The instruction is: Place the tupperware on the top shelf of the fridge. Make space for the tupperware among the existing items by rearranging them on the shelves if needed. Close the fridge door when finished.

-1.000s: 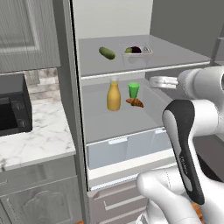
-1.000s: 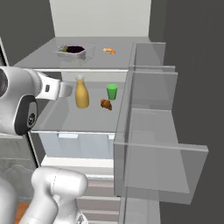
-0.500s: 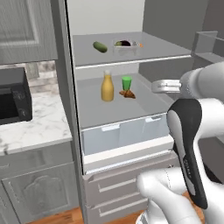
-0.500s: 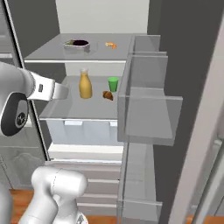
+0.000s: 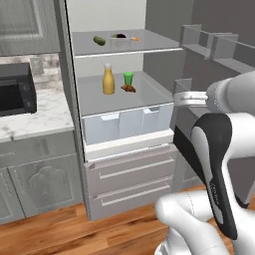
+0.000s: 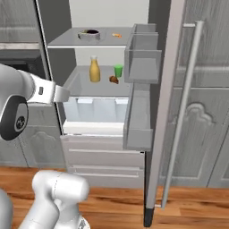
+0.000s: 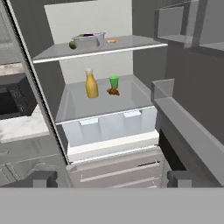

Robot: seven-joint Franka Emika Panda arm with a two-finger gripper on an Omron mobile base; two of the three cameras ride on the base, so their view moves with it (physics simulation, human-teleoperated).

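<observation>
Ahead of the 2 dark matt fingers, the tall light-grey fridge looks like smooth matt painted metal, its 2 lower drawer fronts flat and dull. The flat grey top shelf has a paler, slightly glossy front edge. Below it, the translucent crisper drawers look like frosted plastic. The orange-yellow bottle with white cap and the green cup appear smooth plastic. Right of the fingers, the large light-grey fridge door carries semi-clear grey plastic bins. Left of them, the marbled white worktop looks polished stone. The floor is glossy brown wood.
</observation>
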